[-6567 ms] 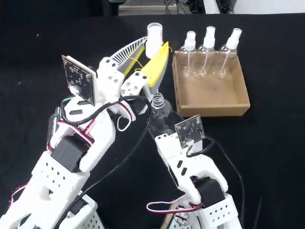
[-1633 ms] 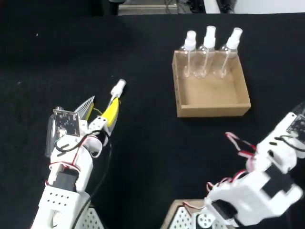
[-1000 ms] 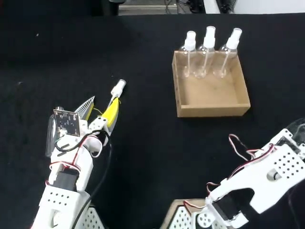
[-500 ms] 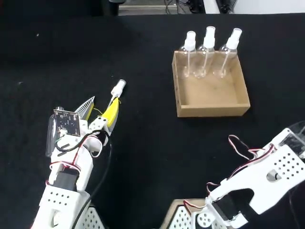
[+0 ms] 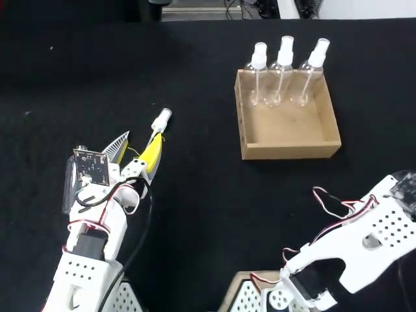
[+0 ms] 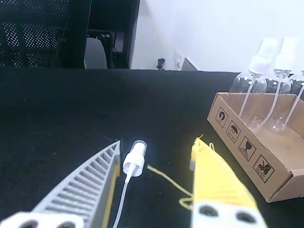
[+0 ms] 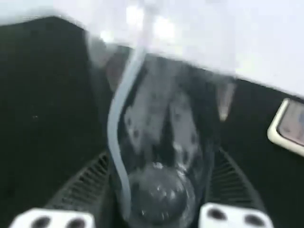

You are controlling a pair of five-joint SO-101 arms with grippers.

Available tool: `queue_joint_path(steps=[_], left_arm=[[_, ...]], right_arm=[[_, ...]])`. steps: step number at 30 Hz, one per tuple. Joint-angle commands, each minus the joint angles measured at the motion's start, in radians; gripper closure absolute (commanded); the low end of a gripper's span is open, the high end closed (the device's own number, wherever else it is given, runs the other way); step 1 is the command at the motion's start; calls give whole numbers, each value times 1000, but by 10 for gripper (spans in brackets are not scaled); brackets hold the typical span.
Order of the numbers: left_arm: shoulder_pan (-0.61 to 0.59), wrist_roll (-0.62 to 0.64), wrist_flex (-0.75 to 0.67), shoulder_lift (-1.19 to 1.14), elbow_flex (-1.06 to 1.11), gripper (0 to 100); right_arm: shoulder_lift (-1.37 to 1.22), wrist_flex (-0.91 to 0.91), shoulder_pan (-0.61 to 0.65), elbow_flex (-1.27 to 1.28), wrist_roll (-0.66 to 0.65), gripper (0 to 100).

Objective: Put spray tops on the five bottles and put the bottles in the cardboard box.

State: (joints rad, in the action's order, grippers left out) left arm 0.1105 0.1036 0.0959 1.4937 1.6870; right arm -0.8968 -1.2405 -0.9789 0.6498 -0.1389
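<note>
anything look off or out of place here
Yes. One spray top lies loose on the table between the left gripper's open fingers, fitted to no bottle. What looks like a clear bottle lies on its side beside that arm, far from the cardboard box.

overall: bright, even room light from above; high view well lit throughout.
tabletop [image 5: 195, 65]: matt black, soaks up the light; shadows cannot be made out on it.
cardboard box [image 5: 289, 151]: evenly lit inside, no hard shadow.
three bottles [image 5: 283, 84]: small bright glints on the clear plastic.
wall [image 6: 213, 28]: left wrist view, white and very bright, nearly washed out; spray heads pale against it.
bottle [image 7: 161, 142]: right wrist view, close to the lens; white glare patches on its upper part, background above burnt out to white.
</note>
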Motion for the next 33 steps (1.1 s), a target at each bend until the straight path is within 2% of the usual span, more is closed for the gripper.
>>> queue_joint_path(steps=[1,7,22,26,33], left_arm=[[-1,-11,5,2,21,770],[-1,-11,5,2,21,770],[-1,-11,5,2,21,770],[-1,-11,5,2,21,770],[-1,-11,5,2,21,770]], right_arm=[[51,6,-18,18,8,778],[51,-89,-9,61,0,776],[53,-97,-9,61,0,776],[114,-60,-9,81,0,776],[285,147,-9,105,8,776]])
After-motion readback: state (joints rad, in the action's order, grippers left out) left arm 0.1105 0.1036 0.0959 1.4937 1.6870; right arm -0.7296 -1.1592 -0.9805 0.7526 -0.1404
